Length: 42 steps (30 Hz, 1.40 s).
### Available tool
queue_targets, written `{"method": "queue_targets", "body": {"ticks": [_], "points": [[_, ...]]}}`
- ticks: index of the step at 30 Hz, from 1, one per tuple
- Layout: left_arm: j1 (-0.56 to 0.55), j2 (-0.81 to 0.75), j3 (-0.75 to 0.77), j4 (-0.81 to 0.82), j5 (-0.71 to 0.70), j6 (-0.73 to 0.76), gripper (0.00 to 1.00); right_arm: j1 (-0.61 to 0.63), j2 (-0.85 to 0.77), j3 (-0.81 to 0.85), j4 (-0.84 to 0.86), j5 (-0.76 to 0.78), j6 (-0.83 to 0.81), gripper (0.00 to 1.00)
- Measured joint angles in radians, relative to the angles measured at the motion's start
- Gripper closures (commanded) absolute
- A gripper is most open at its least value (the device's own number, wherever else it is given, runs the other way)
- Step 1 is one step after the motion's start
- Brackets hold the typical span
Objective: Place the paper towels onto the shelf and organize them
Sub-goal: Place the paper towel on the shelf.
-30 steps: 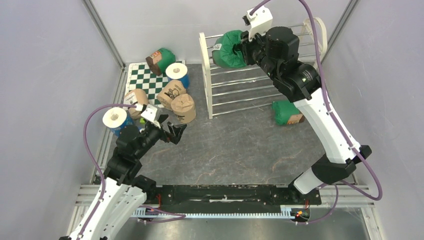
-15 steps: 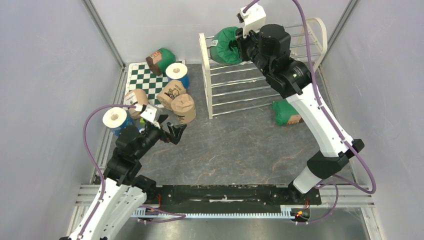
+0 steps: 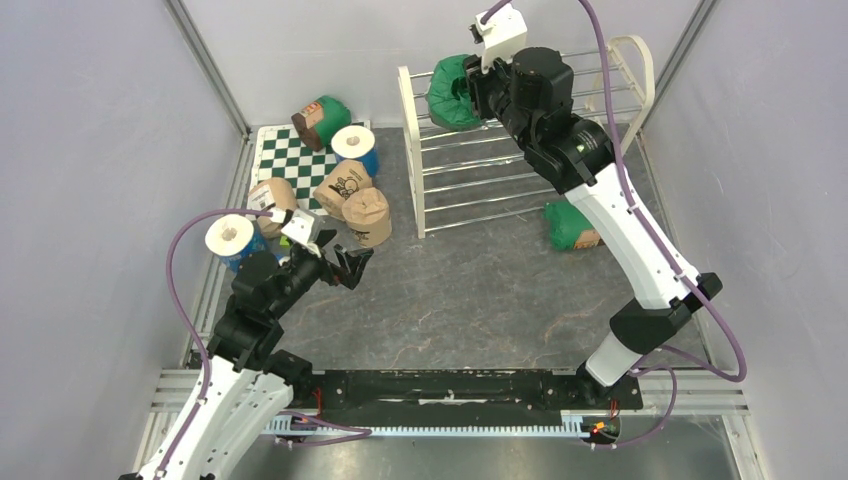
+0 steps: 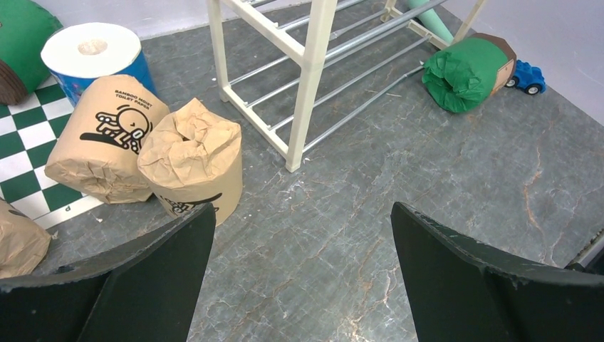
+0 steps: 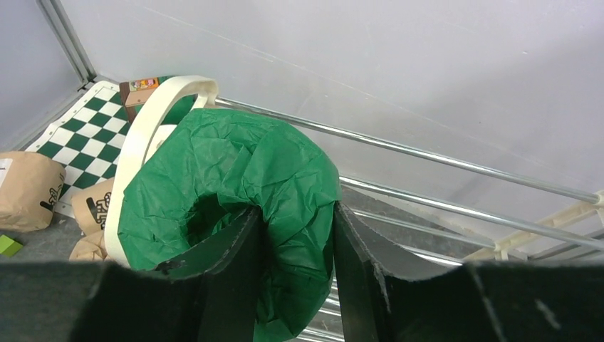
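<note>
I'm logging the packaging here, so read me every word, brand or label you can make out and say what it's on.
"BAMBOO", then a word too small to be sure of, above "TOILET PAPER": on the tan roll with the black drawing.
Coloured label on the brown end of the green roll on the checkered mat: too small to read.
Black print low on the crumpled tan roll: unreadable.

A pinched roll (image 5: 235,171) is held in the right hand (image 5: 298,228) at the top tier of the shelf (image 4: 313,71), just beside the end frame (image 5: 139,135) on that hand's left. Ahead-left of the left hand (image 4: 303,206), a near roll (image 4: 192,167) is set on the tabletop (image 4: 399,164), touched on its left by a second roll (image 4: 107,146); an upright roll (image 4: 92,57) is stood behind them. Ahead-right, a lying roll (image 4: 463,71) is found past the shelf, a toy car (image 4: 528,76) just beyond.
</note>
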Motion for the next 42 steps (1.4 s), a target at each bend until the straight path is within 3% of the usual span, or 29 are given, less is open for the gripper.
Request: {"method": "queue_targets", "body": {"ticks": [4, 9, 42], "points": [[0.0, 0.0, 0.0, -0.002, 0.0, 0.0, 0.0, -0.003, 0.001, 0.0, 0.015, 0.005, 0.0, 0.58], [0.0, 0.0, 0.0, -0.003, 0.0, 0.0, 0.0, -0.012, 0.009, 0.0, 0.048, 0.018, 0.003, 0.45], [0.0, -0.021, 0.0, -0.021, 0.0, 0.0, 0.0, -0.087, 0.117, -0.053, 0.4, -0.008, 0.062, 0.41]]}}
